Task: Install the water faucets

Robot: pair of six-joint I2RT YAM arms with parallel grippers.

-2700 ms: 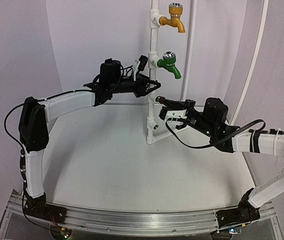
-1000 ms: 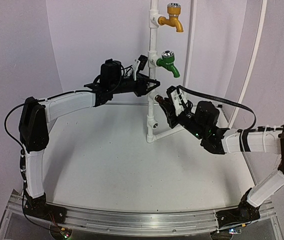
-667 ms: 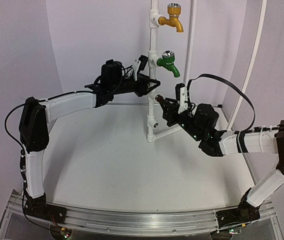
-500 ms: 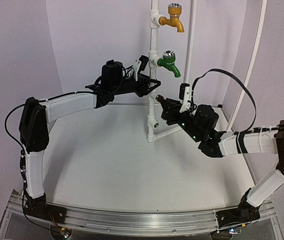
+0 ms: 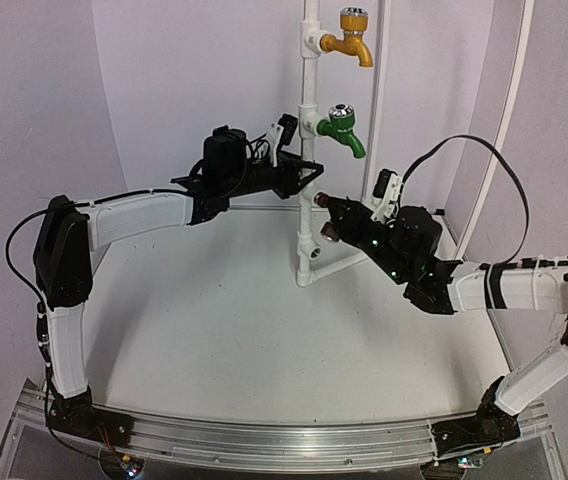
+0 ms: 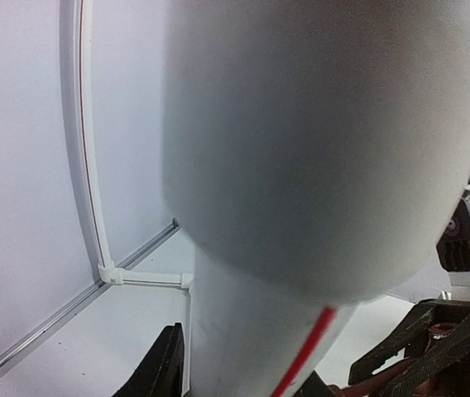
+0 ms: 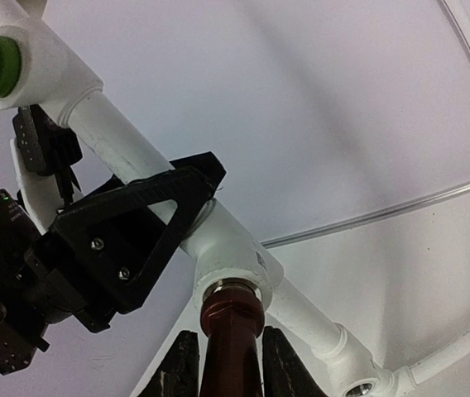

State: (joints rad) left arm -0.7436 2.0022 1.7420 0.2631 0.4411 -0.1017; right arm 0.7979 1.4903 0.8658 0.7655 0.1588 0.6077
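Your surface (image 5: 214, 330) is white and lightly speckled, closed in by pale curved walls, with an aluminium rail (image 5: 264, 440) along its 6 o'clock edge. The white pipe stand (image 5: 309, 100) rises toward 12 o'clock. On it, the yellow-orange faucet (image 5: 350, 38) sits highest and the green faucet (image 5: 343, 128) is seated below, its spout pointing to about 4 o'clock. Your left end effector (image 5: 304, 178) reaches in from 9 o'clock and is clamped around the stand's upright, below the green faucet. Your right end effector (image 7: 228, 335) comes from 4 o'clock and grips the dark brown faucet (image 7: 228, 314). The faucet's end meets a round socket low on the stand.
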